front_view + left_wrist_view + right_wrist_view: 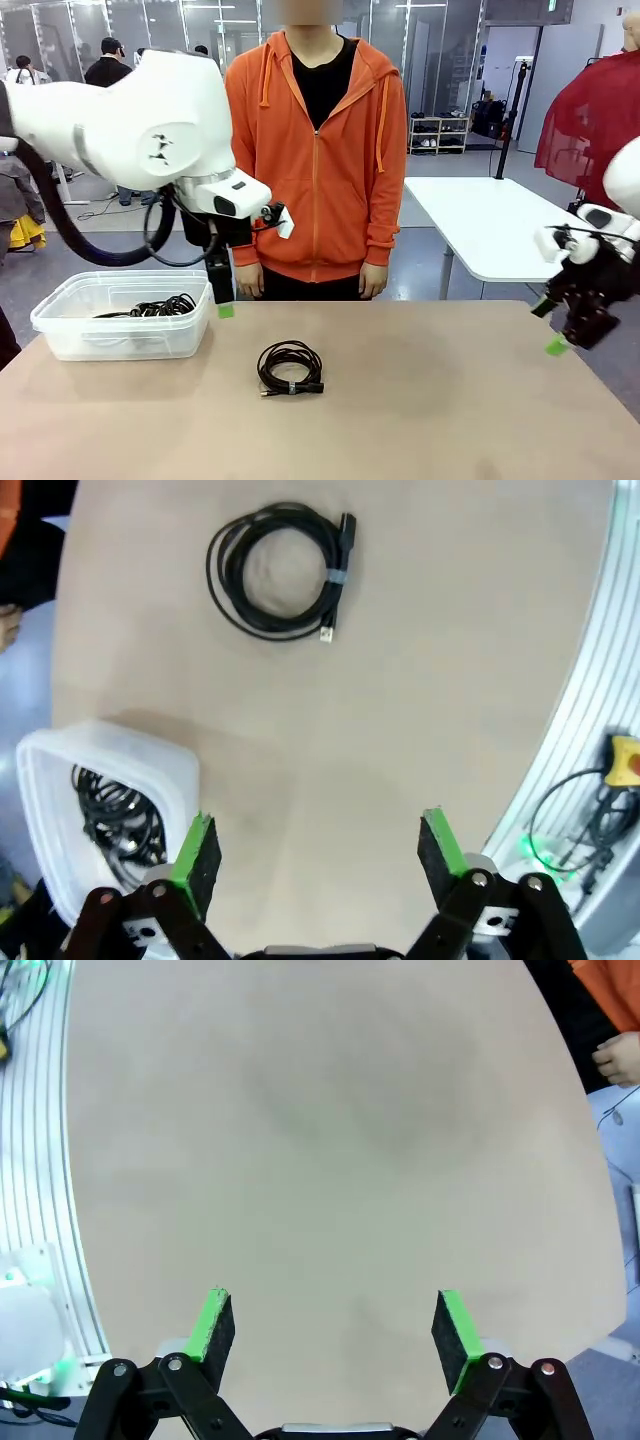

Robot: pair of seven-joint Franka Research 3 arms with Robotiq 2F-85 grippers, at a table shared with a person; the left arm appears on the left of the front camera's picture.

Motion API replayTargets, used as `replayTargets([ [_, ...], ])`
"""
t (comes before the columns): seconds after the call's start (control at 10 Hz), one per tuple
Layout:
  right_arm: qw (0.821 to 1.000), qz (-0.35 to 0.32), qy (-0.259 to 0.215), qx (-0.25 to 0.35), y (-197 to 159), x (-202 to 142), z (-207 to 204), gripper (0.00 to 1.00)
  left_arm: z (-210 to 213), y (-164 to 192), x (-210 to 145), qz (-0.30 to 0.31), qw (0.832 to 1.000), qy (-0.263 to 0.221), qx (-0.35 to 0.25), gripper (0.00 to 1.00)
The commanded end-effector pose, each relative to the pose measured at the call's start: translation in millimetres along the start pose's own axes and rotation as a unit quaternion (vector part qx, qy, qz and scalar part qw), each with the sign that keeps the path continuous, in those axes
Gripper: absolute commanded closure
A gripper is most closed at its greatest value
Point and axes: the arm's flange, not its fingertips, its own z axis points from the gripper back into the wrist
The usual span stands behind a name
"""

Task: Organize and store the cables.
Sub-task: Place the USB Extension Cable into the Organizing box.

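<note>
One black cable (290,367), wound in a loose coil with a plug at its end, lies on the tan table near the middle; from the left wrist it appears as the coil (280,572) far ahead of the fingers. More cables (152,306) lie tangled in a clear plastic bin (110,340) at the table's left, and the cables (115,820) also show inside the bin (140,752) from above. My left gripper (224,300) hangs open beside the bin's right edge (316,825), holding nothing. My right gripper (549,326) hovers open over bare table at the far right (330,1305).
A person in an orange hoodie (318,150) stands at the far edge, hands down at the sides; one hand (620,1055) shows past the table edge. A white table (490,220) stands behind on the right.
</note>
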Motion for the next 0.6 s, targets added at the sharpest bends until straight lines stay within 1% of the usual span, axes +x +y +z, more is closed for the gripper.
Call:
replayTargets([
  [0.0, 0.999, 0.03, -0.022, -0.023, 23.7, -28.7, -5.1, 0.0, 0.1, 22.3, 23.6, -0.008, 1.0, -0.009, -0.025, 0.0],
  [0.1, 0.999, 0.033, -0.029, -0.024, 31.8, -47.6, -9.1, 0.0, -8.7, 26.3, 33.2, -0.016, 0.999, -0.001, -0.034, 0.0],
  [0.2, 0.998, 0.02, -0.056, -0.026, 38.0, -67.2, -13.3, 0.0, -16.8, 31.3, 42.2, -0.024, 0.999, 0.008, -0.042, 0.0],
  [0.3, 0.997, 0.016, -0.067, -0.025, 40.7, -77.9, -18.7, 0.0, -22.1, 38.2, 48.8, -0.019, 0.999, 0.009, -0.042, 0.0],
  [0.4, 0.997, 0.022, -0.073, -0.025, 44.8, -80.6, -22.2, 0.0, -21.4, 40.5, 50.9, -0.009, 0.999, 0.006, -0.049, 0.0],
  [0.5, 0.999, 0.011, -0.037, -0.016, 35.9, -66.5, -8.8, 0.0, -19.2, 38.8, 51.0, 0.0, 0.999, 0.008, -0.052, 0.0],
])
